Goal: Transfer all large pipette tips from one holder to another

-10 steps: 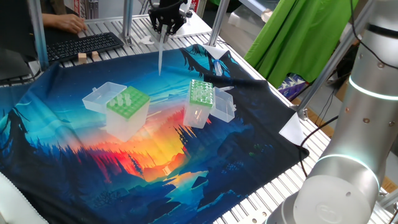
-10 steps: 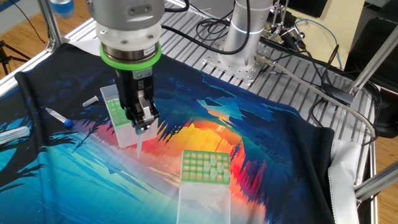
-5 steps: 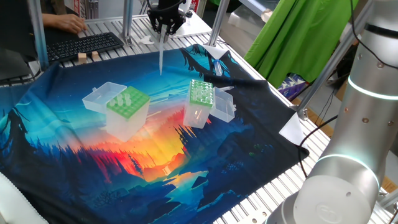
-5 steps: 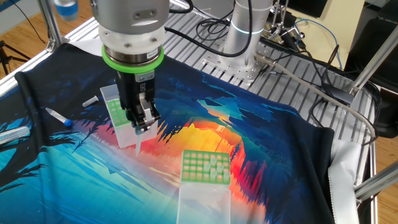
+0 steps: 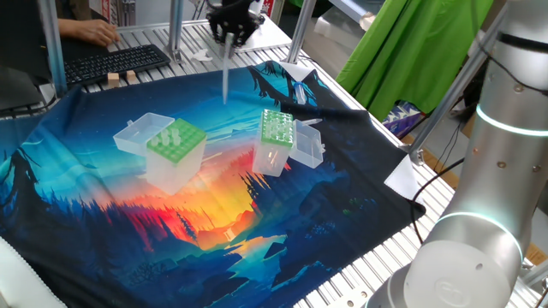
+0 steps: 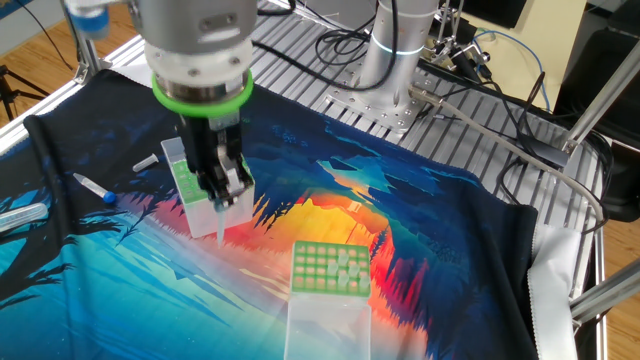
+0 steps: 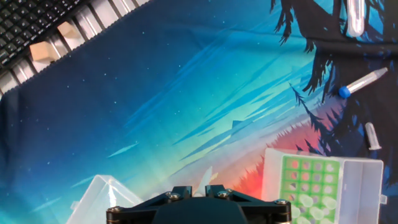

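Observation:
My gripper [image 5: 228, 38] hangs high over the far part of the cloth, shut on a large pipette tip [image 5: 224, 77] that points straight down. From the other side the tip [image 6: 220, 222] dangles in front of the narrower green-topped box, another holder [image 6: 186, 180], which the gripper [image 6: 222, 200] partly hides. That box [image 5: 276, 127] stands with its lid open to its side. The wide-holed light-green holder [image 5: 175, 139] sits apart, lid open, with whitish tips [image 6: 350, 262] in some holes. In the hand view the narrower box [image 7: 308, 186] lies lower right of my fingers [image 7: 217, 190].
Small capped tubes [image 6: 95, 187] [image 7: 360, 83] lie on the cloth beyond the narrower box. A keyboard [image 5: 116, 60] with a person's hand [image 5: 94, 30] and wooden blocks [image 7: 43, 50] sit past the cloth edge. Metal frame posts [image 5: 175, 26] rise nearby. The arm's base [image 5: 479, 214] fills the right.
The gripper with the tip has shifted slightly sideways toward the narrower box's side. The boxes have not moved.

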Controlling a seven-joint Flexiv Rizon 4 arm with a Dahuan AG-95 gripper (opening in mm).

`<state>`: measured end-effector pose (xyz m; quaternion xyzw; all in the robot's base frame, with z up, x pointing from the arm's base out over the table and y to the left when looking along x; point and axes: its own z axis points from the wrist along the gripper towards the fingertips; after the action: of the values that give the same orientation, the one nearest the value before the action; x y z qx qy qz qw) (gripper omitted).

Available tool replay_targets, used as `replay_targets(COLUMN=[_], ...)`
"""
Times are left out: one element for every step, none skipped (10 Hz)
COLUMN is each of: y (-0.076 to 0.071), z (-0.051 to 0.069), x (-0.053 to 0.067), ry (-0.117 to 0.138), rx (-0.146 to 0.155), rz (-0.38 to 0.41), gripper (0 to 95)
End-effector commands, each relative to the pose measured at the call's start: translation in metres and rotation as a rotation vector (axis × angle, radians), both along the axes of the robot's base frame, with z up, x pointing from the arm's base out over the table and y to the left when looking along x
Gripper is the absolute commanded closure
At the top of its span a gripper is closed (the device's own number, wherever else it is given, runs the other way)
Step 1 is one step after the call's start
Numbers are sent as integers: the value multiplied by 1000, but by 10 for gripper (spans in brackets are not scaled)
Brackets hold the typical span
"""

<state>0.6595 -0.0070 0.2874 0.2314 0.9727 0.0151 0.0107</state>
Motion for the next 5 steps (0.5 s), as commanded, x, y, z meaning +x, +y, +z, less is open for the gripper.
replay_targets(y=[-10, -20, -29, -34, -41], z=[4, 7, 9, 9, 11], x=[-13, -20, -27, -30, -35], ry=[2, 5, 4, 3, 5], rx=[8, 13, 15, 17, 18], rz=[22, 50, 75, 86, 111], gripper=[950, 950, 950, 950, 950])
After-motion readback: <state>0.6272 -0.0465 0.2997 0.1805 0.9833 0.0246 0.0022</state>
